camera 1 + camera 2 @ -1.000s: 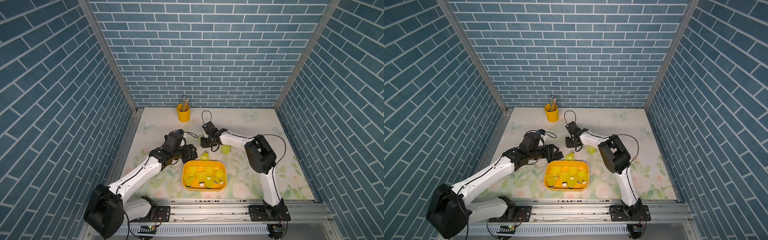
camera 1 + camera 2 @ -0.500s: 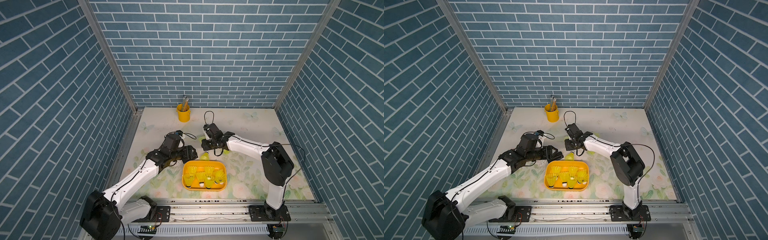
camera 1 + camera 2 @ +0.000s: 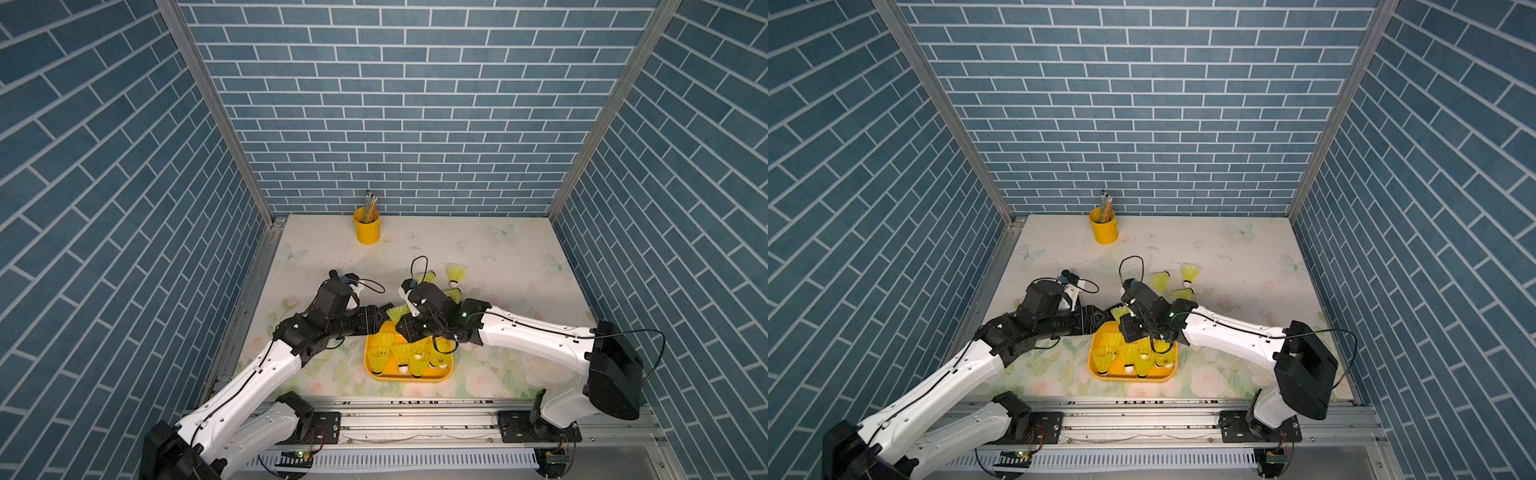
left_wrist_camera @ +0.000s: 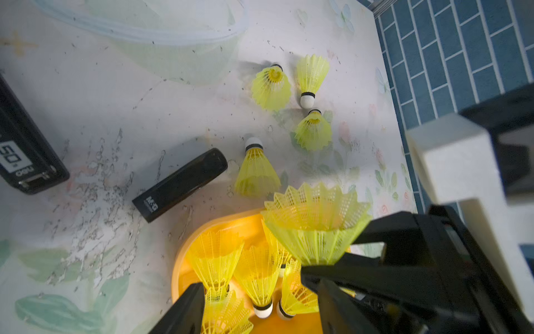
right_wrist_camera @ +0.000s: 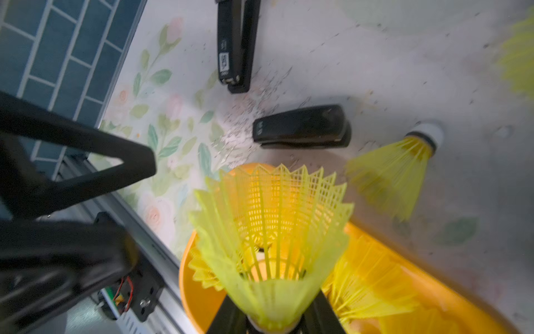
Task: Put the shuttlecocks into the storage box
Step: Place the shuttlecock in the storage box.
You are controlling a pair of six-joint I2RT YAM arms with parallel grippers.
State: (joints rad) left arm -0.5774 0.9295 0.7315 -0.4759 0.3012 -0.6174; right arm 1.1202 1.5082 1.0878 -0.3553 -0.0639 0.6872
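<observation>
One neon yellow-green shuttlecock (image 5: 271, 237), its mesh skirt flared wide, is pinched at the tip end by your right claw (image 3: 406, 329), which is clamped on it over the far corner of the storage box (image 3: 409, 378). That shallow orange-yellow tray sits on the floral counter (image 3: 498, 257), and several more shuttlecocks (image 3: 401, 355) lie in it on their sides, with white caps ringed by black bands. Your left claw (image 3: 377, 321) hovers just beside that same corner, fingers apart with nothing between them. Four loose shuttlecocks (image 4: 313, 133) lie on the counter beyond the box, one just beside a black stapler (image 4: 179, 180).
</observation>
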